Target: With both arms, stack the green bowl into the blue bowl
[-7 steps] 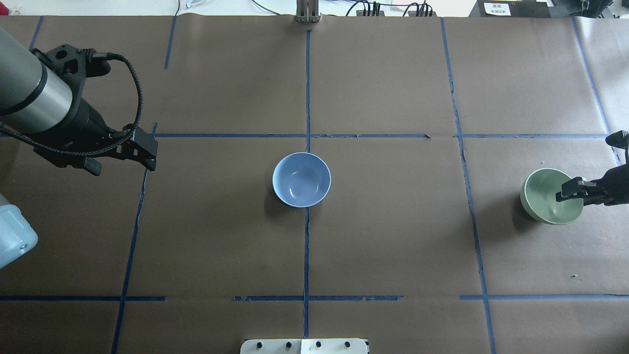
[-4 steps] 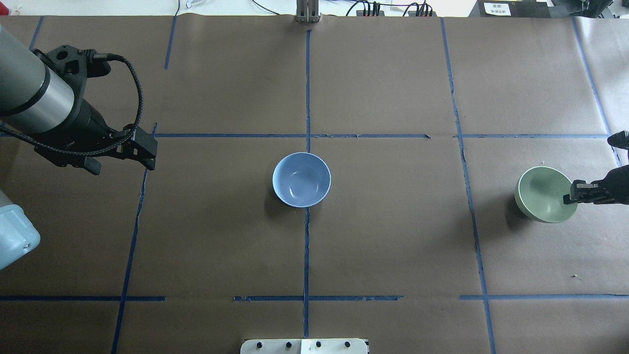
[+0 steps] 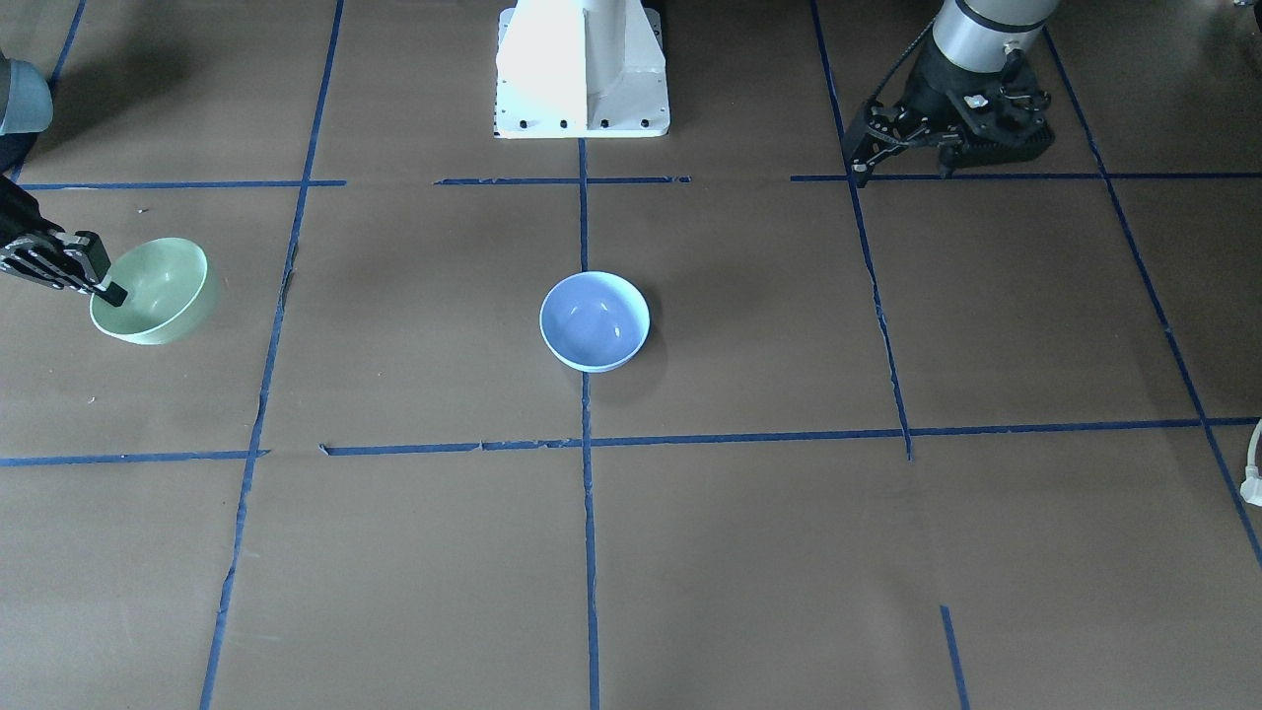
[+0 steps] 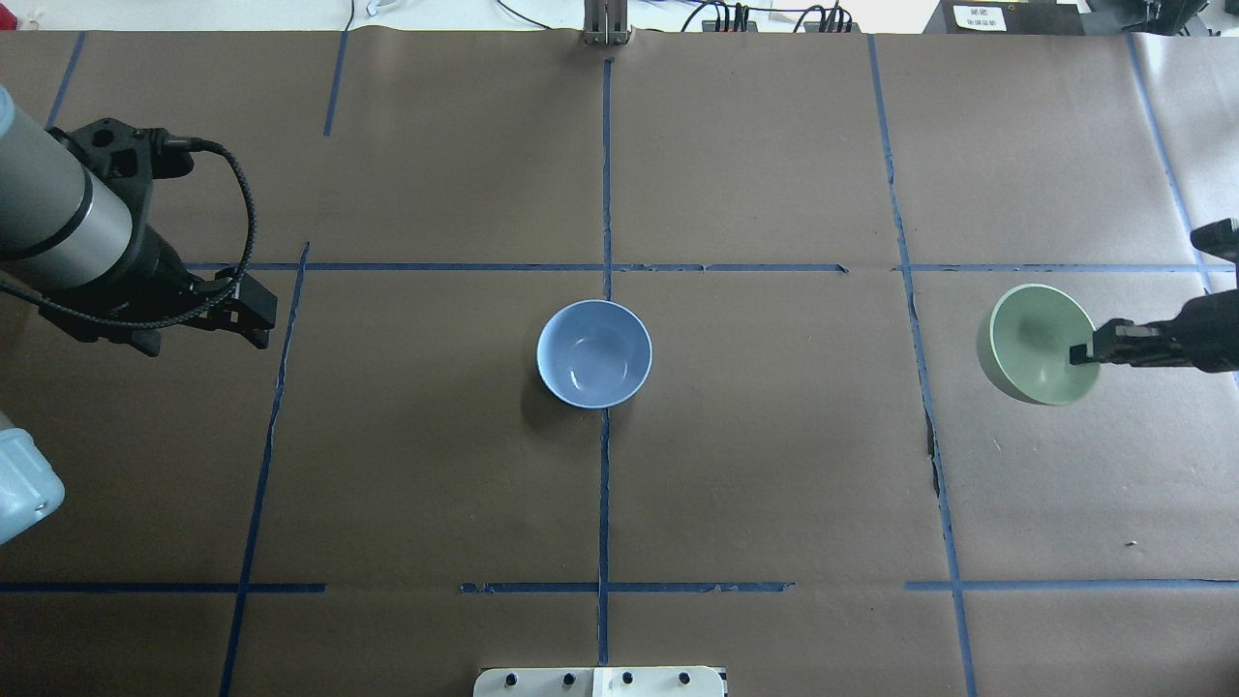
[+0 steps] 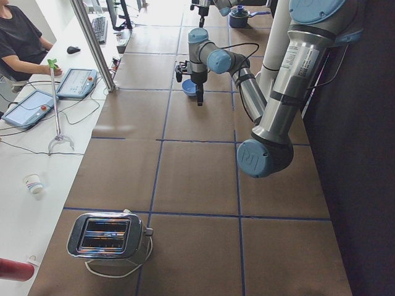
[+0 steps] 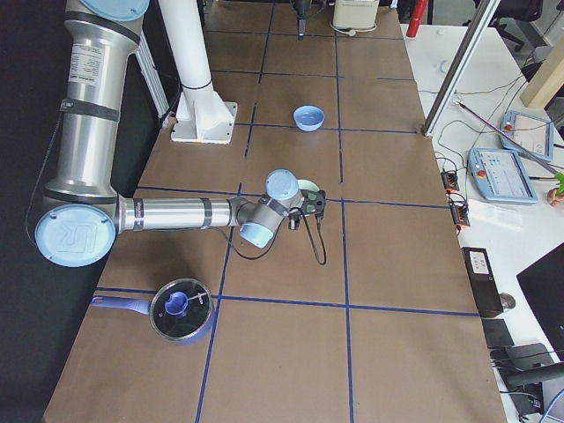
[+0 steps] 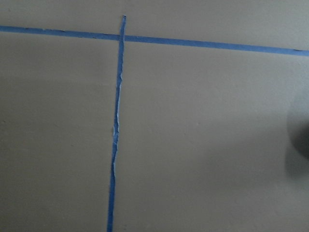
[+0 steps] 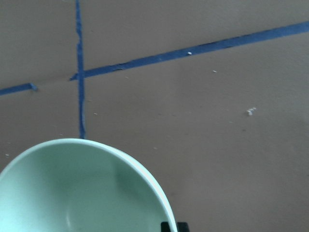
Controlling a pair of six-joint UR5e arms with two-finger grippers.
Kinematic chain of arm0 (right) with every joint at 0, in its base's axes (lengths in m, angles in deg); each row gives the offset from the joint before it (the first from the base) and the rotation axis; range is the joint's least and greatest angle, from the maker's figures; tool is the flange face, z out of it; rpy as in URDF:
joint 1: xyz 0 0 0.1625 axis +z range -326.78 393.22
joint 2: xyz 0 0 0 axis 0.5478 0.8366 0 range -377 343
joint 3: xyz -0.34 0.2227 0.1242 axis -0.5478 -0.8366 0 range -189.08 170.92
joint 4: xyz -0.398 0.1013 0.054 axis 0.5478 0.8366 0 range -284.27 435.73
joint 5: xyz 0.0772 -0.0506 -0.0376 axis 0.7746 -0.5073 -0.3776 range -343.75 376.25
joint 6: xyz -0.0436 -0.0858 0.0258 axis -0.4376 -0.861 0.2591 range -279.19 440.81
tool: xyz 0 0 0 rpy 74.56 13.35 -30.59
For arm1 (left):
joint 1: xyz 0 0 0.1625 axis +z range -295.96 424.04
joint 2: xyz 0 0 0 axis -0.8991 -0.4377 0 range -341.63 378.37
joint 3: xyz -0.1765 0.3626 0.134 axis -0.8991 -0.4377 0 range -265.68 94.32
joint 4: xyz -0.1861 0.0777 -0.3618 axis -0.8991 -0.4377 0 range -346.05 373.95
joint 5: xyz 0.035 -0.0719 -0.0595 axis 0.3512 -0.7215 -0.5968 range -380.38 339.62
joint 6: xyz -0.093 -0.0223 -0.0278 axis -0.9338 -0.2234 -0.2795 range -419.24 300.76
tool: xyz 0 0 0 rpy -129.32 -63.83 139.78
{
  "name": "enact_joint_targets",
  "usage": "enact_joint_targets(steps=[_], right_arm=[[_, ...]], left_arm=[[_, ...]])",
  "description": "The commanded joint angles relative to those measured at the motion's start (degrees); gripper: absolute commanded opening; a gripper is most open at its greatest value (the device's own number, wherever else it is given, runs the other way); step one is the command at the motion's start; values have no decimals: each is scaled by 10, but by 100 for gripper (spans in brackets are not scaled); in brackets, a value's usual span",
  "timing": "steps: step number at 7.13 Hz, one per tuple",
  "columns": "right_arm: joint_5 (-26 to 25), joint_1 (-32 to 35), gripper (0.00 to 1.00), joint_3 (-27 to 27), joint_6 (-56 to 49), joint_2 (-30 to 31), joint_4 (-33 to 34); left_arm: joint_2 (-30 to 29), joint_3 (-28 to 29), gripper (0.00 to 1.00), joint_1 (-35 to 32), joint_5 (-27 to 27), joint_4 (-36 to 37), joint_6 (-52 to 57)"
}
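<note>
The green bowl (image 4: 1031,344) hangs tilted just above the table at the right, pinched by its rim in my right gripper (image 4: 1082,354), which is shut on it. It also shows in the front view (image 3: 158,291), with the right gripper (image 3: 106,288) at its rim, and fills the bottom left of the right wrist view (image 8: 82,188). The blue bowl (image 4: 593,353) stands upright and empty at the table's centre, also in the front view (image 3: 595,320). My left gripper (image 4: 208,329) is open and empty above the table far to the left, well away from both bowls.
The white pedestal base (image 3: 582,69) stands at the robot's side. A toaster (image 5: 108,234) sits at the table's left end, a lidded pot (image 6: 181,308) at the right end. Blue tape lines cross the brown paper, which has a tear (image 4: 932,436).
The right gripper has lifted the green bowl and carried it away from the robot and slightly toward the centre. The left gripper has drawn back to the left.
</note>
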Motion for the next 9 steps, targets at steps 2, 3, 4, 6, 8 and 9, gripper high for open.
enact_joint_targets(steps=[2,3,4,6,8,9], right_arm=[[-15,-46,0,22,132,-210,84],[-61,-99,0,22,132,-259,135],[-143,-163,0,25,132,-312,195],[-253,-264,0,25,133,-368,275],[-285,-294,0,20,132,-380,287],[-286,-296,0,12,132,-381,286]], left_arm=[[48,1,100,-54,5,0,50],[69,3,100,-77,1,0,107],[82,5,100,-104,0,0,154],[95,21,100,-135,-1,0,204],[96,26,100,-138,-1,0,212],[105,26,100,-138,-2,-4,212]])
